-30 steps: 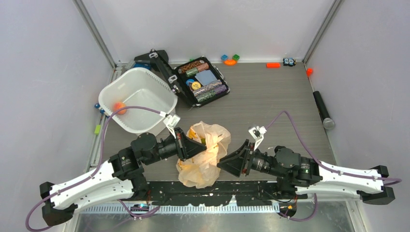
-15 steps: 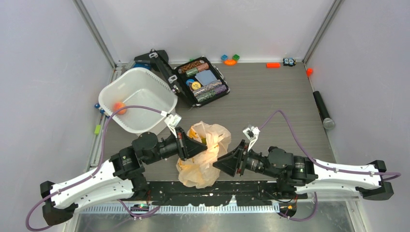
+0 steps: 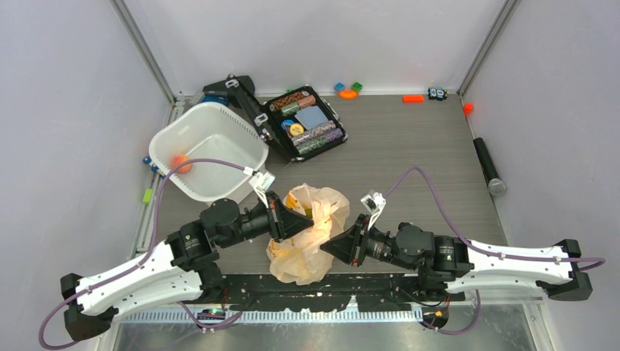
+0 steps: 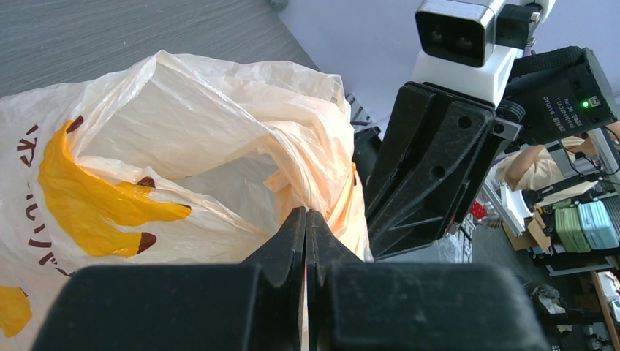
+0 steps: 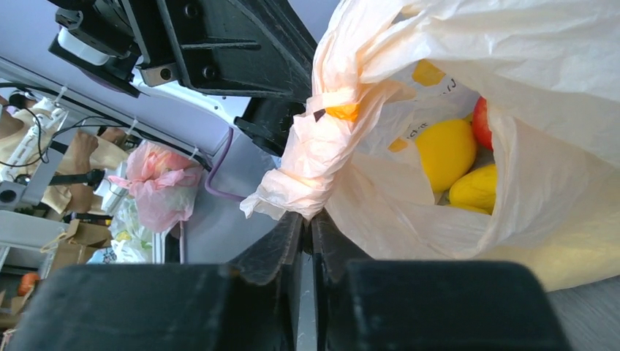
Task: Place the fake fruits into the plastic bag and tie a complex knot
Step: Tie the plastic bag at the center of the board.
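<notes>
The plastic bag [image 3: 311, 234] sits between my two grippers near the table's front edge, pale peach with yellow marks. My left gripper [image 3: 311, 221] is shut on a fold of the bag's rim [image 4: 322, 175], and its tips [image 4: 305, 213] show closed on thin film. My right gripper [image 3: 327, 248] is shut on a twisted handle of the bag [image 5: 318, 161], with its tips [image 5: 307, 217] at the twist's end. Inside the bag I see yellow fake fruits [image 5: 446, 153] and a red one [image 5: 482, 121]. A small orange fruit [image 3: 181, 162] lies in the white tub.
A white tub [image 3: 219, 121] stands at the back left. An open black case of poker chips [image 3: 305, 123] lies behind the bag. Small toy blocks [image 3: 348, 89] and an orange piece [image 3: 413, 99] lie along the back edge. A black cylinder [image 3: 488, 167] lies at the right.
My right arm has slid left, bringing its gripper closer against the bag. The left arm and the bag have stayed about where they were.
</notes>
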`<control>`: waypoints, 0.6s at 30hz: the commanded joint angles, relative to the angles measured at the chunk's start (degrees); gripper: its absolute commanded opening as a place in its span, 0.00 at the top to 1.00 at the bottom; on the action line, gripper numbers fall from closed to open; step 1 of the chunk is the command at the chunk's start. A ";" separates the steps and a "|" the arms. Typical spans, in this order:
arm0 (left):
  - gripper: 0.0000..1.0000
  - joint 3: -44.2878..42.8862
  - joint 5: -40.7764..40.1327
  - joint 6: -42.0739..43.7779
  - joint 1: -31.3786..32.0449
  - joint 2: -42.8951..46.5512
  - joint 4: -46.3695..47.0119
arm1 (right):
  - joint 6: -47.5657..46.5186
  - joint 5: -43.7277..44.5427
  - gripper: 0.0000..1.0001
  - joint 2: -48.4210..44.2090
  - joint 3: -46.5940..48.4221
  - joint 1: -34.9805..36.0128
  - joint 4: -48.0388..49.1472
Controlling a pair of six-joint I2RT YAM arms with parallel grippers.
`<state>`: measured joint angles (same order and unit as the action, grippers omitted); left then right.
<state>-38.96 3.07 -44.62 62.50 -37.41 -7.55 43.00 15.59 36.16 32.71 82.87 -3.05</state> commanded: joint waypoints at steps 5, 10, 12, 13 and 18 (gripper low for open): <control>1.00 -4.30 -4.42 3.85 -0.27 1.92 -4.18 | -1.06 2.89 0.95 -1.00 1.27 0.36 1.44; 1.00 -7.26 -8.75 8.08 -0.27 3.55 -10.38 | -0.61 6.77 0.95 -3.21 1.08 0.36 -4.41; 1.00 -8.12 -9.90 9.83 -0.27 4.06 -11.97 | -0.52 9.20 0.95 -4.03 1.17 0.36 -6.99; 1.00 -8.34 -10.53 10.50 -0.27 4.34 -12.30 | -0.58 10.69 0.95 -4.31 1.24 0.36 -7.82; 1.00 -10.48 -13.96 14.18 -0.27 4.46 -15.55 | -2.69 16.80 0.95 -3.52 3.54 0.32 -15.36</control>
<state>-45.28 -4.19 -35.75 62.57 -33.85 -19.59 42.26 24.43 32.51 32.86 82.89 -10.31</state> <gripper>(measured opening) 0.010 0.073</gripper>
